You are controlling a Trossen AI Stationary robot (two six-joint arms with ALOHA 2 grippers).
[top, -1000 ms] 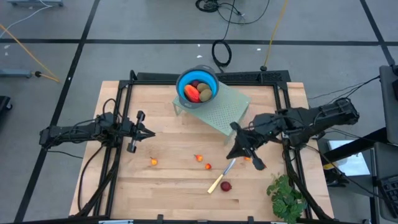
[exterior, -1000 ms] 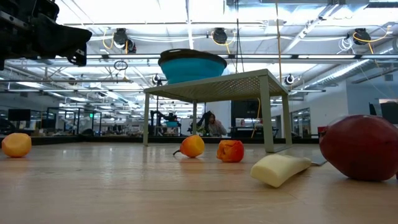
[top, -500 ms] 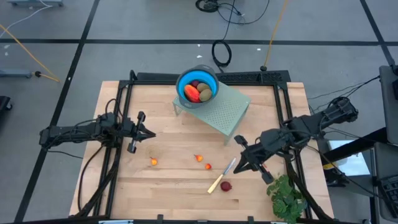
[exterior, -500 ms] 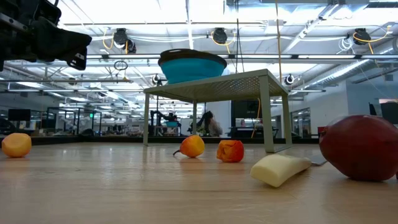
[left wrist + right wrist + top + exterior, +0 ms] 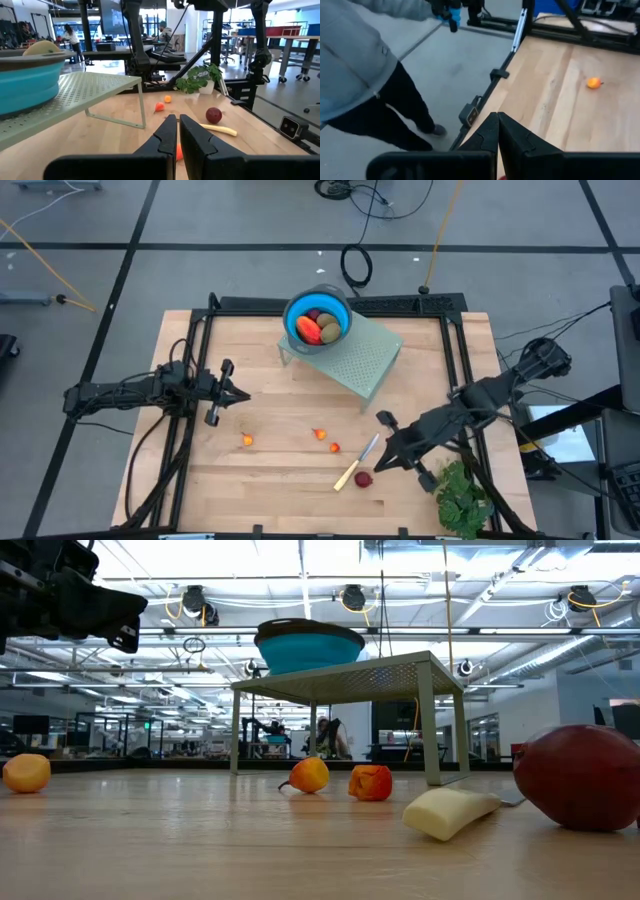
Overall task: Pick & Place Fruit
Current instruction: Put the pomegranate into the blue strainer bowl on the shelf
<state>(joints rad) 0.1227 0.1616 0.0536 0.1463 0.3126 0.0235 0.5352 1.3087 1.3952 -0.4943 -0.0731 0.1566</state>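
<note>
Your right claw (image 5: pixel 383 467), pressed together and empty, is hovering high above the red ball (image 5: pixel 363 479) lying by the knife (image 5: pixel 356 463) on the counter (image 5: pixel 280 480); descending unspread, you would risk knocking it away.

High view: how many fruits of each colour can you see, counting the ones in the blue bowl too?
Tiny orange-red fruits: 3
Dark red balls: 2
Brownish-green ovals: 2
Long red-orange piece: 1
Total: 8
</note>
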